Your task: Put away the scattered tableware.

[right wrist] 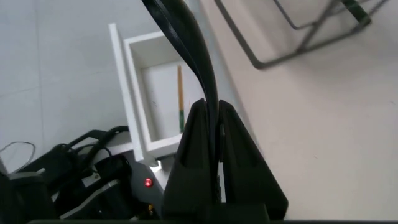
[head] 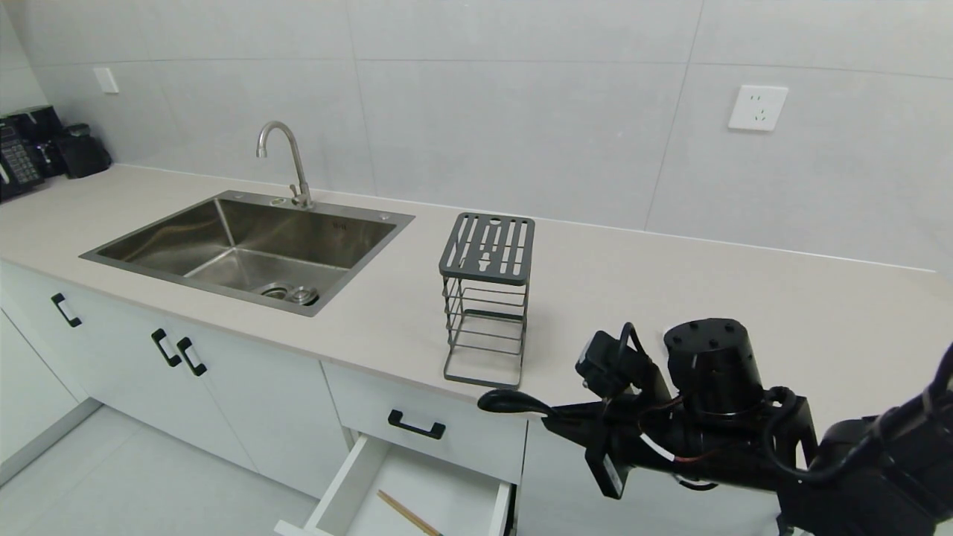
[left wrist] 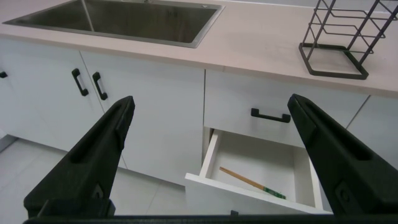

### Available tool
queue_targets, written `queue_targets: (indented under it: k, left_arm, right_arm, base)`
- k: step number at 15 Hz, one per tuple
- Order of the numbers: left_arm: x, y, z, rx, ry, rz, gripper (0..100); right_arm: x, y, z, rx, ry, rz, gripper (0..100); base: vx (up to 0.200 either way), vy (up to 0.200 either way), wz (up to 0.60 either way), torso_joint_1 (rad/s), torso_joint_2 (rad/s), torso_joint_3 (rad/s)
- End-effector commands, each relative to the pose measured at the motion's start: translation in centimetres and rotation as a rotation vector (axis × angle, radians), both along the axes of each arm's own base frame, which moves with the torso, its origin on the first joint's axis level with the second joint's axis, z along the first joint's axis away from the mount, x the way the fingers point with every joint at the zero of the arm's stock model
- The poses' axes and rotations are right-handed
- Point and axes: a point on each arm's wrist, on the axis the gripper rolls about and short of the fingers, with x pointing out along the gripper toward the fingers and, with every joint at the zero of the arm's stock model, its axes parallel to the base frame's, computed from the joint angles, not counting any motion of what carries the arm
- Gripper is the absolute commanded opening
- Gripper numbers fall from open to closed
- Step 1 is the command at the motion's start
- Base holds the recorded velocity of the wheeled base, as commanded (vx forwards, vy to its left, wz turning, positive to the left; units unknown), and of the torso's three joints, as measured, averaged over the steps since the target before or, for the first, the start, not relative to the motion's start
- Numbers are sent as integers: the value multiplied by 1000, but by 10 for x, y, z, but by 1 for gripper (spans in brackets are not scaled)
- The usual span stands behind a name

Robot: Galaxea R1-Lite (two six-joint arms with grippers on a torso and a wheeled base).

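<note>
My right gripper [head: 557, 423] is shut on the handle of a black spoon [head: 510, 402]. It holds the spoon level over the counter's front edge, just right of the wire rack's foot. In the right wrist view the fingers [right wrist: 196, 134] clamp the spoon's handle [right wrist: 186, 43], which stretches out above the open drawer [right wrist: 134, 93]. A wooden chopstick with a green tip [left wrist: 252, 182] lies inside that white drawer [left wrist: 211, 177], also visible as the chopstick [head: 406, 514] below the counter. My left gripper [left wrist: 211, 155] is open in front of the cabinets, facing the drawer, with nothing between its fingers.
A dark wire rack [head: 484, 298] with a slotted top stands on the beige counter [head: 670, 290], near its front edge. A steel sink [head: 246, 249] with a tap lies to the left. A shut drawer with a black handle [head: 415, 426] sits above the open one.
</note>
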Motion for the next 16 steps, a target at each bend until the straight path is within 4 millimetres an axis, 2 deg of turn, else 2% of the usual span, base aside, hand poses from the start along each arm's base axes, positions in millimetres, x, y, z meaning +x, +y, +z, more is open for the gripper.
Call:
queue_targets:
  k: [1,4,6,7,8,10,11,16]
  left_arm:
    - [0,0,0,0,1,0,100]
    - [0,0,0,0,1,0,100]
    - [0,0,0,0,1,-1,100]
    - [0,0,0,0,1,0,100]
    - [0,0,0,0,1,0,100]
    - [0,0,0,0,1,0,100]
    - [0,0,0,0,1,-1,100]
    - [0,0,0,0,1,0,100]
  right_arm:
    - [-21,31,6,39,10,-9,0]
    - [-38,55,10,61,13,-84,0]
    - [-50,64,4,37,30,-69,0]
    - [-63,69,-7,-15,53,-21,0]
    - [-66,72,-11,-37,65,-11,0]
    - [-64,76,-9,-40,62,-10,0]
    - [-60,86,-4,-21,50,-3,0]
    - [-50,107,-12,-16,43,5,0]
  base:
    - [0,0,0,0,0,0]
    - [0,0,0,0,0,0]
    - [0,0,0,0,0,0]
    - [0,0,0,0,0,0]
    - [0,0,0,0,0,0]
    - [0,0,0,0,0,0]
    - [0,0,0,0,0,0]
    - [0,0,0,0,0,0]
